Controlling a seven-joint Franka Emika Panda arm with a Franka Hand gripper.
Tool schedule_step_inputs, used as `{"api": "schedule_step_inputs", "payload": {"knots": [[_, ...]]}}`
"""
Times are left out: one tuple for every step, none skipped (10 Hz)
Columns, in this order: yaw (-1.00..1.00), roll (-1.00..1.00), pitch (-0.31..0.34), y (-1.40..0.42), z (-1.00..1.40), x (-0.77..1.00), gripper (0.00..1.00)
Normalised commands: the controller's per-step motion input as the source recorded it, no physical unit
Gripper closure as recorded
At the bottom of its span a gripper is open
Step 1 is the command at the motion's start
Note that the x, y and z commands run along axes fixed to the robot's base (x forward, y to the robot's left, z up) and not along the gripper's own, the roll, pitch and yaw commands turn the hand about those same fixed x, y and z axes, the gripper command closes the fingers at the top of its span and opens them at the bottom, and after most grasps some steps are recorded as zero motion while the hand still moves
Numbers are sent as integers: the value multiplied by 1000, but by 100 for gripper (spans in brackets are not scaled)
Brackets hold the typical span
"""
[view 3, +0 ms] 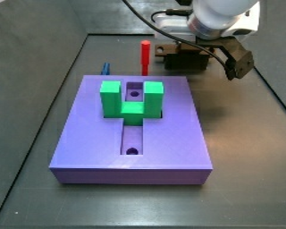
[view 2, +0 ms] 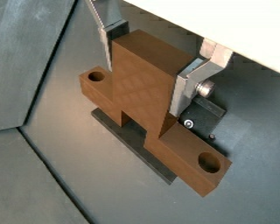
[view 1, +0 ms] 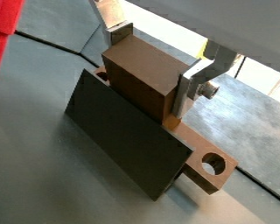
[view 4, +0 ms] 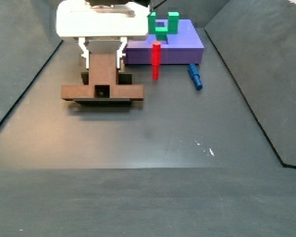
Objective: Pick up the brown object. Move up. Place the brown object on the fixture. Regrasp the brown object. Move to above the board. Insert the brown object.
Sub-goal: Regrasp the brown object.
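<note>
The brown object (view 2: 130,92) is a wood-coloured bar with a round hole at each end and a raised block in its middle. It lies across the dark fixture (view 1: 125,131), with the bar's ends sticking out past it. My gripper (view 1: 152,74) comes down from above and is shut on the raised block, one silver finger (view 2: 189,92) pressed flat against each side. A side view shows the gripper (view 4: 104,63) over the brown object (view 4: 104,91), left of and nearer than the board (view 4: 178,48). The lavender board (view 3: 86,134) has a long central slot.
A green U-shaped block (view 3: 131,98) stands on the board over the slot's middle. A red upright peg (view 3: 146,54) and a small blue piece (view 3: 106,67) sit beyond the board's far edge, near the fixture. Dark walls ring the grey floor.
</note>
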Motion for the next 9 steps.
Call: {"api": "schedule_step_inputs", "payload": {"knots": [[0, 0, 0, 0, 0, 0, 100], [0, 0, 0, 0, 0, 0, 100], [0, 0, 0, 0, 0, 0, 100], [0, 0, 0, 0, 0, 0, 100], [0, 0, 0, 0, 0, 0, 100], [0, 0, 0, 0, 0, 0, 100], [0, 0, 0, 0, 0, 0, 100], [0, 0, 0, 0, 0, 0, 100], [0, 0, 0, 0, 0, 0, 100]]}}
